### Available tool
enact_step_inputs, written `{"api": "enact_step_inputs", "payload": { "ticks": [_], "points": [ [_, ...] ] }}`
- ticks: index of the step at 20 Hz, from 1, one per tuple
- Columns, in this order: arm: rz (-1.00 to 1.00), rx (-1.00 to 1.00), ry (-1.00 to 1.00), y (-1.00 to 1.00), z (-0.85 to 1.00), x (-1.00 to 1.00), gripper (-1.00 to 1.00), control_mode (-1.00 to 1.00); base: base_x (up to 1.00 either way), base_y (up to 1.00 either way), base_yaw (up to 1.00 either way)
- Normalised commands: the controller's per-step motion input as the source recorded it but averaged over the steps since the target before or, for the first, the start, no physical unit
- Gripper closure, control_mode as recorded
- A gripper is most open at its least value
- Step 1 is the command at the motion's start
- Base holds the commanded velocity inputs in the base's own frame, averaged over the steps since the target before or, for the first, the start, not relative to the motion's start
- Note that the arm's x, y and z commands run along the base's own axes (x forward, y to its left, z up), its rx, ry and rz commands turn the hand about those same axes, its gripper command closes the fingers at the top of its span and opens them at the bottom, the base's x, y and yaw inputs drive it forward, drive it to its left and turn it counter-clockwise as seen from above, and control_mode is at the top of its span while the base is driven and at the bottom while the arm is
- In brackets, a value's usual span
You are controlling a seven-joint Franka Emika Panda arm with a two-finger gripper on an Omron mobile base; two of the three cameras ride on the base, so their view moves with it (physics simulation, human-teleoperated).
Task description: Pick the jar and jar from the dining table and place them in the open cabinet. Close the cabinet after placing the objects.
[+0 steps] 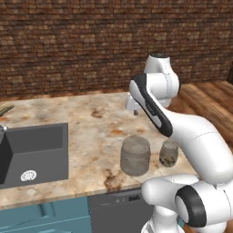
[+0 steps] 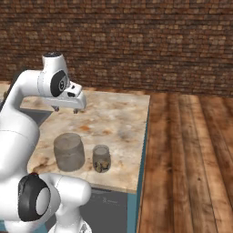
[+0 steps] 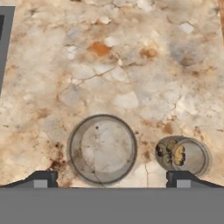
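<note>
A: Checking in on the big grey jar [image 1: 135,156]... sitting upright on the stone table [image 1: 91,132], near the front edge, right of the dark sink [image 1: 34,154]

B: Yep, and right beside it on the right, the small glass jar [image 1: 169,153] with brownish stuff at the bottom. Close together but not touching, going by the look straight down from the hand: big jar [image 3: 103,149], little one [image 3: 182,155], bare stone between

A: And the gripper [image 3: 112,178]?

B: Spread wide open, holding nothing. Hanging well above the table, farther back than the jars, pointing down. Fingertips [image 3: 42,178] poking up on either side of the big jar in the hand camera, no contact with either jar

A: Same from the right side: gripper [image 2: 66,108] up over the tabletop, both jars standing near the front edge, big one [image 2: 69,152] left, small one [image 2: 101,158] right, brick wall [image 2: 136,41] behind
</note>
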Motion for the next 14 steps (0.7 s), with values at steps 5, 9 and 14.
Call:
{"api": "enact_step_inputs", "payload": {
  "ticks": [5,9,14],
  "points": [
    [0.00,0.00,0.05,0.46,-0.32,0.00,-1.00,-1.00,0.00,0.00,0.00],
    [0.00,0.00,0.01,0.24,-0.20,0.00,-1.00,-1.00,0.00,0.00,0.00],
    [0.00,0.00,0.02,0.13,-0.19,0.13,-1.00,-1.00,0.00,0.00,0.00]
  ]
}}
